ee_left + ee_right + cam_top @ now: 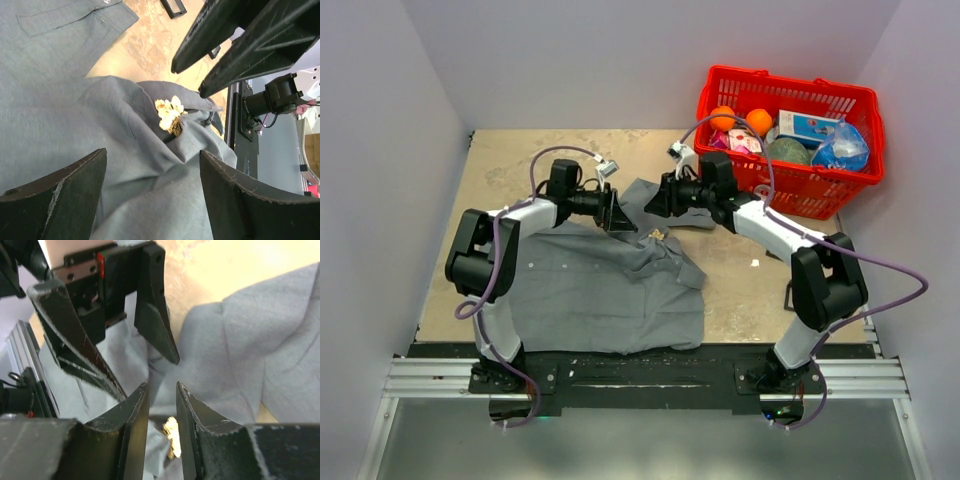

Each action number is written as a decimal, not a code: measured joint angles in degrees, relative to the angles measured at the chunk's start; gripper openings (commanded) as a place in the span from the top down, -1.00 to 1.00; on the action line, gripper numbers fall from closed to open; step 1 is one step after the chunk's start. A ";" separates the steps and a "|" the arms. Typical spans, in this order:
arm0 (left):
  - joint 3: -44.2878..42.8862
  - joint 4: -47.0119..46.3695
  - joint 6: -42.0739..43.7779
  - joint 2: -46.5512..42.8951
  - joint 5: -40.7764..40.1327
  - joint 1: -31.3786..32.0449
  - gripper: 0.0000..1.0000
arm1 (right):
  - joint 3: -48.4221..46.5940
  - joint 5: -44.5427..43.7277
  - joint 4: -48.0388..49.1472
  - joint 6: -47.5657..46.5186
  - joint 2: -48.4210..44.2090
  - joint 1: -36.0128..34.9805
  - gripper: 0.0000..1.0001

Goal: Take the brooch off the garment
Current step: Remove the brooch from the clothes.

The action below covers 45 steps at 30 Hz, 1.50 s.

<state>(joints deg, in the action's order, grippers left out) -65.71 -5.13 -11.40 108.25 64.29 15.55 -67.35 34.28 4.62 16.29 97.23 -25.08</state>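
Right claw (161, 387) hung with jaws slightly apart just above the brooch (168, 114), gripping nothing; my left claw (152, 152) gaped wide over the same bunched fold of the garment (590, 290), mid-table (740, 290). I judged the brooch small, stiff and pinned into limp, thin cloth that would lift with it, so I'd pinch its gold body. Both claws stood nearly tip to tip, leaving little room between them.

Grey collared shirt (595, 290) lies rumpled over the desk's (740, 290) seven o'clock area. A small gold flower-shaped brooch (169, 114) sits on a raised fold toward its two o'clock corner.
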 measured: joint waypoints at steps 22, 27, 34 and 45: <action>-2.32 -2.23 -3.10 2.75 0.02 0.63 -0.57 | -2.08 4.72 -18.95 -8.57 3.30 2.34 0.10; -2.32 -2.91 -3.37 2.75 0.00 0.66 -0.57 | -2.08 5.44 -20.50 -8.81 4.17 2.36 0.21; -2.27 -3.30 -4.11 2.75 0.00 0.66 -0.57 | -2.08 6.54 -20.57 -8.81 4.28 3.04 0.42; -2.21 -4.94 -4.59 2.75 0.04 2.10 -0.60 | -1.51 10.73 -20.37 -9.16 4.39 4.00 0.95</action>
<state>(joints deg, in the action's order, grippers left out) -67.92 -10.07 -15.99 111.00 64.34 17.65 -68.86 45.01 -15.75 7.14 101.62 -21.08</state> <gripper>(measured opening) 0.797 0.093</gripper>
